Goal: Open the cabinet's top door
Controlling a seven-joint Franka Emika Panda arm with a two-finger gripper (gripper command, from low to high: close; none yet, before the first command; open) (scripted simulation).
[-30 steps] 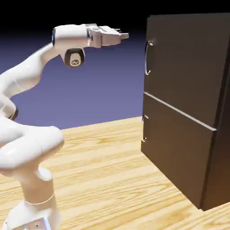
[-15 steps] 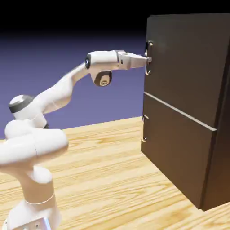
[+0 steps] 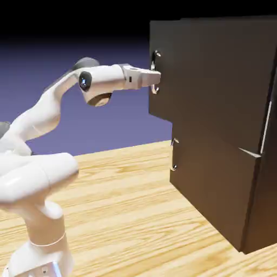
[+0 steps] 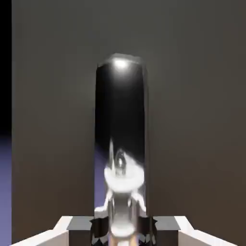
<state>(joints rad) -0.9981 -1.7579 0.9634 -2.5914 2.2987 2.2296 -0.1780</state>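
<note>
The cabinet (image 3: 216, 205) stands dark and boxy on the exterior view's right. Its top door (image 3: 211, 76) is swung a little out from the body, its handle edge sticking out past the panel below. My gripper (image 3: 154, 77) reaches level from the left and is shut on the top door's curved silver handle (image 3: 156, 55). In the hand view the glossy handle (image 4: 120, 120) runs upright between my closed gripper (image 4: 122, 228) at the bottom edge, and the door panel (image 4: 192, 120) fills the view behind it.
The lower door (image 3: 213, 186) is closed, with a small handle (image 3: 173, 157) at its left edge. The cabinet stands on a wooden table (image 3: 124, 205). My arm's base rises at the lower left.
The gripper came down from the upper left to the handle, closed on it, and drew back left. The top door's handle edge has swung out with it.
</note>
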